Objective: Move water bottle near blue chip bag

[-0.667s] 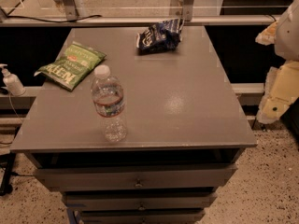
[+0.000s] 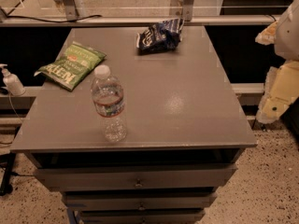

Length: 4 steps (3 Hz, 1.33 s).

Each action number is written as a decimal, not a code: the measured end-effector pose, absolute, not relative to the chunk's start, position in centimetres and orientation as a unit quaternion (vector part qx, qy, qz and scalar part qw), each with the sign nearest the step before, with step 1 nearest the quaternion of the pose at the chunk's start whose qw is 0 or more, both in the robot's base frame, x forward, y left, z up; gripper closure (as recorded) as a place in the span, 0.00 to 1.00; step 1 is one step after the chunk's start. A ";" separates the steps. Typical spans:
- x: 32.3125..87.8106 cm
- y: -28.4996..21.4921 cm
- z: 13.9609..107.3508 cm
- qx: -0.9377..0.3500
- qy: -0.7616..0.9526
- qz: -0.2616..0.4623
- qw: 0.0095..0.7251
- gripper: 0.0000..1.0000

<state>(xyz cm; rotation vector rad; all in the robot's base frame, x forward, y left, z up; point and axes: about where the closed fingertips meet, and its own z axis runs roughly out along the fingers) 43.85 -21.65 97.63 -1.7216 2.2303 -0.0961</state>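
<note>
Clear water bottle: upright, bench front edge
blue chip bag: back edge
gripper: off right edge, open and empty

Grey worktop over drawers, speckled floor, metal frame legs behind, dim light, end effector off worktop's right edge

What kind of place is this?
Probably a robot lab or workshop: a grey drawer cabinet on a speckled floor, a bottle and blue bag set out on top, and the gripper at the right edge, off the cabinet.
</note>
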 end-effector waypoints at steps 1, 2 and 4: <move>44.7 -19.7 95.6 -0.581 0.788 0.022 0.204 0.00; 45.3 -15.2 93.7 -0.561 0.778 0.096 0.267 0.00; 46.0 -6.1 91.0 -0.546 0.696 0.242 0.398 0.00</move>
